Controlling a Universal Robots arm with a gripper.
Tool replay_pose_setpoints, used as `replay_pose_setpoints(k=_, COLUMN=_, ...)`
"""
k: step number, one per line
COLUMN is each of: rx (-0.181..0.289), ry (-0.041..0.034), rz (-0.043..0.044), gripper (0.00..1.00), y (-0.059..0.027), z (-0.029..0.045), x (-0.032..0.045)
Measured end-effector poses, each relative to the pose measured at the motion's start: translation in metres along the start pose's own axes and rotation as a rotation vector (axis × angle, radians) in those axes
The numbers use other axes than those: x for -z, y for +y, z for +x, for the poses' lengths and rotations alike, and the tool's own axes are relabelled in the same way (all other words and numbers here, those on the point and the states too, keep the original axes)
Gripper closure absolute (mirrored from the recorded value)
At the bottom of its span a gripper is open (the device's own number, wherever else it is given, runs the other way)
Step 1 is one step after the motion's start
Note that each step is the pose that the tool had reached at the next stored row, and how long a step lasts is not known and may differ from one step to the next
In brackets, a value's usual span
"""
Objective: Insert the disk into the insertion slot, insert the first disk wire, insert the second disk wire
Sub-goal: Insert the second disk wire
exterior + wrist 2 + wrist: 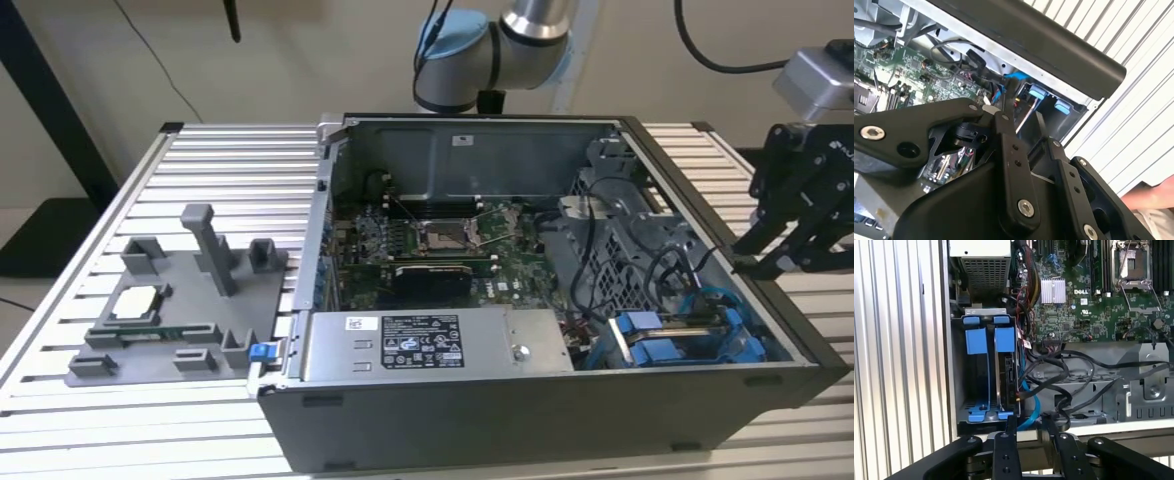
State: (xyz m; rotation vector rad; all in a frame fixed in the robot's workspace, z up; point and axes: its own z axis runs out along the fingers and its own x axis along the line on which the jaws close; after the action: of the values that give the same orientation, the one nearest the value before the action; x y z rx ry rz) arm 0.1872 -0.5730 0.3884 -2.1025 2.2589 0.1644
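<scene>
The insertion slot point(956, 390), a grey bay with blue rails, sits in the case corner nearest the gripper. The disk point(1005, 382) stands on edge inside it, its blue carrier tab at the far end. In the exterior view the slot point(683, 345) is at the case's front right. A blue wire point(1032, 407) and black wires point(1054, 367) curl beside the disk's near end. My gripper point(1030, 422) hovers above the case's edge by the bay, open, with nothing between its fingers. It hangs just outside the case's right wall in the exterior view point(781, 262) and shows in the second wrist view point(1024, 102).
The open computer case point(534, 440) lies on a slatted metal table point(227, 150). A labelled grey power-supply box point(427, 345) and the motherboard point(441, 240) fill its middle. A grey fixture point(174, 310) stands at the exterior view's left. A person's hand point(1154, 200) is near the table edge.
</scene>
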Motion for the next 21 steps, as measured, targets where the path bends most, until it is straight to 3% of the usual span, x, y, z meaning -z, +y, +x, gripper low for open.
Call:
replay_pose_setpoints(k=14, rx=0.0, ry=-0.0031, rz=-0.0002, gripper=0.0, y=-0.0107, z=-0.0013, x=-0.0001)
replay_pose_setpoints(k=21, rx=0.0, ry=-0.003, rz=-0.0002, gripper=0.0, y=-0.0114, z=-0.0013, x=-0.0003)
